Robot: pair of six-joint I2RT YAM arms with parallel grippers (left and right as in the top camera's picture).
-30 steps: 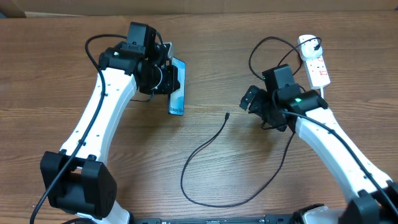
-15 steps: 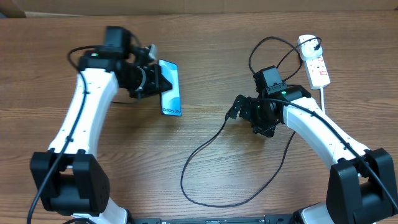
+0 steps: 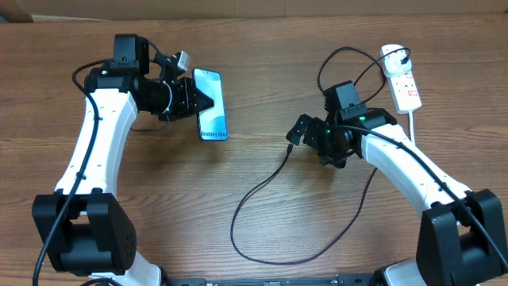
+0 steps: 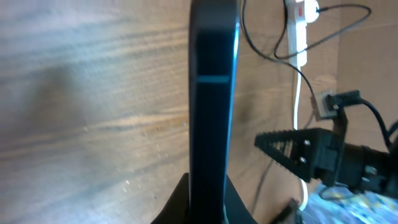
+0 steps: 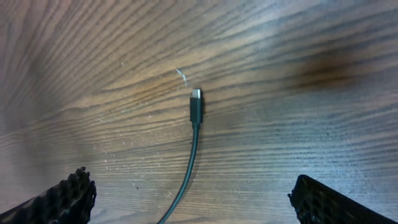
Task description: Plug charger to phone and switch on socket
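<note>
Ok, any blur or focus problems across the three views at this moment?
Overhead: sharp, evenly lit. Left wrist: the phone sits edge-on too close and soft, the table behind it blurred. Right wrist: the charger tip is fairly crisp, grain smeared towards the edges.

Your left gripper (image 3: pixel 194 101): fingers clamped tight, gripping; arm stretched forward, wrist turned toward centre. Your right gripper (image 3: pixel 305 141): jaws spread wide, fingers angled downward, arm reaching inward.

The phone (image 4: pixel 213 106) stands edge-on, clamped between the fingers (image 4: pixel 175 208), wooden table (image 4: pixel 93 93) behind.
</note>
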